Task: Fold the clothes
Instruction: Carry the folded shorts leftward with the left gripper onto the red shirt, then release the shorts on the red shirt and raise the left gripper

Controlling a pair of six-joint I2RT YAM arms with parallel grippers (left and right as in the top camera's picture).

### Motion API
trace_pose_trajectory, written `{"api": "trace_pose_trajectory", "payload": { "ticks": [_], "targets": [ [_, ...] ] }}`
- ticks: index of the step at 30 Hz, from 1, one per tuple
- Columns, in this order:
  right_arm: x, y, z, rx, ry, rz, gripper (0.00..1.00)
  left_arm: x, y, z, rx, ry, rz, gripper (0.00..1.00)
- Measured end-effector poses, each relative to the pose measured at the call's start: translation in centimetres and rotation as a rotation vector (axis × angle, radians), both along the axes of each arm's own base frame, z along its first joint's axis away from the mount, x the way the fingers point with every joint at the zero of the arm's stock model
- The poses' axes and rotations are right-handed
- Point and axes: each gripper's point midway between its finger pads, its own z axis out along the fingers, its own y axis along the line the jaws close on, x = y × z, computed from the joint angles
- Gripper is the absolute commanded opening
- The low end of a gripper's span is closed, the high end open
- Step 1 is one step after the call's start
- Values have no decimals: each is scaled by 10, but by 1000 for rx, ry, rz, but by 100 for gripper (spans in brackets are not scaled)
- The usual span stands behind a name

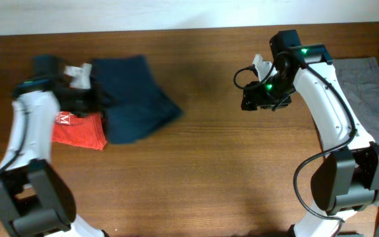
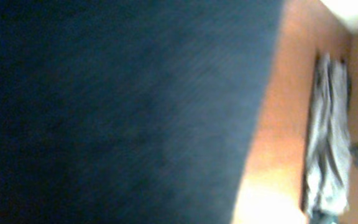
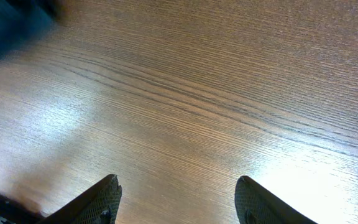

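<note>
Glossy wood-grain table (image 3: 185, 93) — glare patches — navy shorts (image 1: 133, 99) held above it.

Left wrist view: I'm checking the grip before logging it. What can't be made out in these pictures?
Left tool, its fingers: left wrist view, hidden behind blurred navy shorts.
Red T-shirt print: overhead, partly under the left arm, too small.
Grey shorts: overhead, cut off by the right edge.

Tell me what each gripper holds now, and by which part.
The left gripper is shut, apparently on the navy shorts at their left edge. The right gripper is open, holding nothing.
</note>
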Motion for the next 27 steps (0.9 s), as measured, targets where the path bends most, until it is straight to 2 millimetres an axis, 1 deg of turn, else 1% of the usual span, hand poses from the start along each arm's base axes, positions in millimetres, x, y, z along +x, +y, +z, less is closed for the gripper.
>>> {"api": "trace_pose_trajectory", "payload": {
  "ticks": [3, 5, 8, 12, 13, 14, 15, 16, 17, 18, 24, 27],
  "targets": [
    [0, 0, 0, 0, 0, -1, 64, 3, 53, 1, 34, -40, 100, 1],
    [0, 0, 0, 0, 1, -1, 64, 4, 79, 2, 51, -67, 151, 1],
    [-1, 0, 0, 0, 4, 0, 64, 6, 115, 6, 80, -117, 219, 0],
    [-2, 0, 0, -1, 10, -1, 64, -3, 152, 3, 121, -112, 299, 0],
    [-3, 0, 0, -1, 11, 0, 64, -6, 159, 2, 133, -106, 317, 4],
    [-3, 0, 0, -1, 12, -1, 64, -9, 166, 1, 144, -98, 333, 8],
    [-3, 0, 0, -1, 11, 0, 64, -12, 171, -1, 155, -87, 346, 17],
    [-3, 0, 0, -1, 12, -1, 64, -15, 175, -3, 166, -74, 356, 29],
    [-3, 0, 0, -1, 12, -1, 64, -18, 177, -5, 178, -60, 362, 39],
    [-3, 0, 0, -1, 12, -1, 64, -20, 178, -7, 188, -47, 364, 42],
    [-5, 0, 0, -2, 20, 0, 64, -38, 187, -20, 253, 60, 402, 43],
    [-7, -1, -1, -3, 28, -1, 65, -50, 188, -23, 247, 122, 430, 41]
  ]
}}
